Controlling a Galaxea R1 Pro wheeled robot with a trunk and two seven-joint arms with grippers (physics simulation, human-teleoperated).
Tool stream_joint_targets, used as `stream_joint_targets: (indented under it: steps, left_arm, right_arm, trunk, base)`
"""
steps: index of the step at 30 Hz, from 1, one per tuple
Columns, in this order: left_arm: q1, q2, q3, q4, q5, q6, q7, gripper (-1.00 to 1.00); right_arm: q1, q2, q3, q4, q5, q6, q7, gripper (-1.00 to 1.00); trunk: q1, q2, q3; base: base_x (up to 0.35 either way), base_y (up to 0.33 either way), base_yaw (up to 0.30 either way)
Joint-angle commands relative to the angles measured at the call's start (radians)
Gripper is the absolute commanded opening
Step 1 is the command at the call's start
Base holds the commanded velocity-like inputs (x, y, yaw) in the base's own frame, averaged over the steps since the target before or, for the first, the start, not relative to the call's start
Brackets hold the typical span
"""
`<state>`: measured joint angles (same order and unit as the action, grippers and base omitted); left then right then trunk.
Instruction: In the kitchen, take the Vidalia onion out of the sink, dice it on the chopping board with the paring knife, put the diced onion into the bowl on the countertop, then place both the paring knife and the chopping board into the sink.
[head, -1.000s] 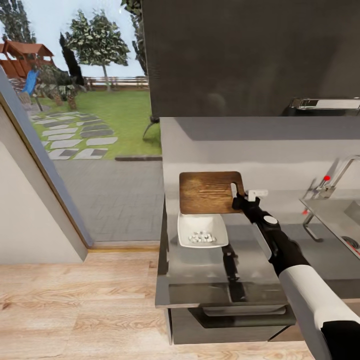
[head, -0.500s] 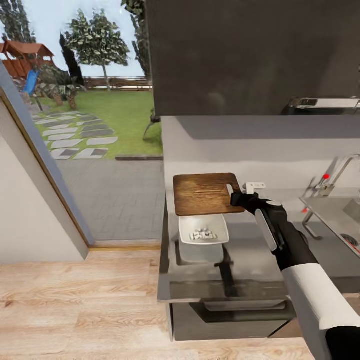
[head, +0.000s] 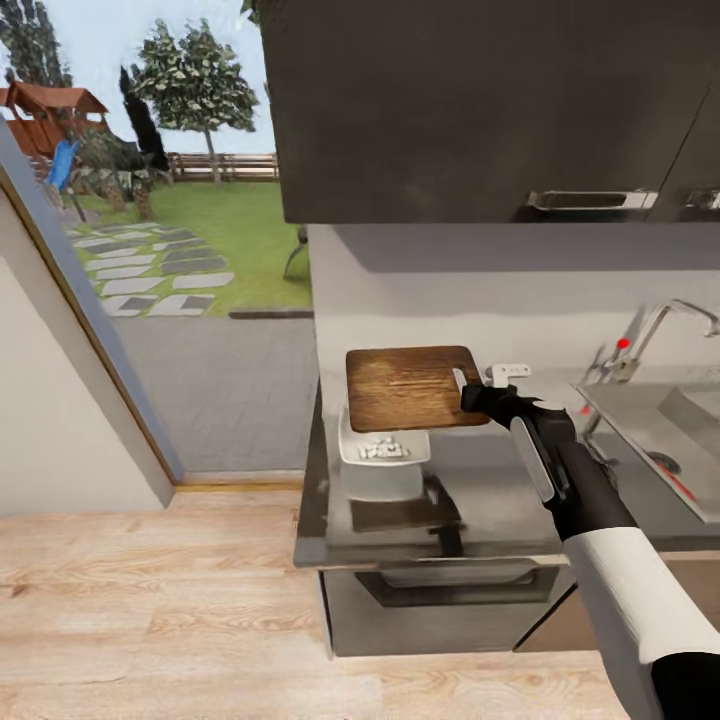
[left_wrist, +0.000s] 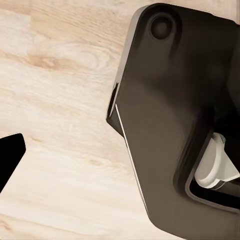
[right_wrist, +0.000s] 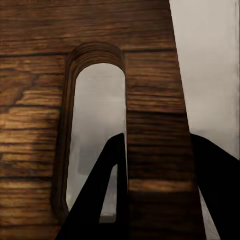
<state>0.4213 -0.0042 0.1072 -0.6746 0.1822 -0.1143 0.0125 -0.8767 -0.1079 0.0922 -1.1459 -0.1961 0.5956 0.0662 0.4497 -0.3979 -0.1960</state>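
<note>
Closest to me, at the lower right of the head view, my right arm reaches forward over the countertop (head: 500, 500), white sleeve giving way to dark links. At its end my right pincer (head: 473, 396) is clamped on the handle end of the chopping board (head: 410, 387), and I hold the board off the worktop, roughly level. In the right wrist view the board's (right_wrist: 60, 70) grain sits right before the lens, one dark finger (right_wrist: 97, 200) showing through the oval handle slot and the other on the outer side of the wooden strip, so the strip is pinched between them. Under the board's near edge sits the white bowl (head: 385, 455), partly covered by it, with small pale diced pieces (head: 382, 449) inside. Off to the right, the sink (head: 650, 425) is set in the counter, its chrome tap (head: 665, 325) and red knob (head: 623, 343) behind it. My left wrist view looks onto pale wooden floor (left_wrist: 60, 100) and a dark housing; whether that pincer is open or closed, I cannot tell.
</note>
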Motion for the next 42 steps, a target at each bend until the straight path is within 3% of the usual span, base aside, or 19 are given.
stream_joint_targets:
  steps: [1,25,35,42]
  left_arm:
    - [0.001,0.0,0.0,-0.002,0.008,-0.001,0.001,1.0]
    - [0.001,0.0,0.0,-0.002,0.008,-0.001,0.001,1.0]
    - [0.001,-0.006,0.0,-0.003,0.005,-0.001,0.001,1.0]
    - [0.001,-0.01,0.0,0.002,0.003,-0.001,0.001,1.0]
  right_arm:
    - [-0.001,-0.001,0.001,-0.001,-0.005,0.004,0.0,-1.0]
    - [-0.001,-0.001,0.001,0.0,0.001,0.039,-0.004,-1.0]
    - [-0.001,-0.003,-0.002,0.115,0.007,0.028,-0.012,-1.0]
    - [-0.001,-0.003,-0.003,0.129,0.006,0.027,-0.014,-1.0]
  trunk:
    - [0.0,-0.002,-0.002]
    - [0.0,-0.002,-0.002]
    - [0.0,-0.002,-0.002]
    - [0.0,-0.002,-0.002]
  base:
    - [-0.152,-0.264,0.0]
    - [-0.055,-0.278,0.0]
    - [0.0,-0.282,0.0]
    - [0.0,-0.281,0.0]
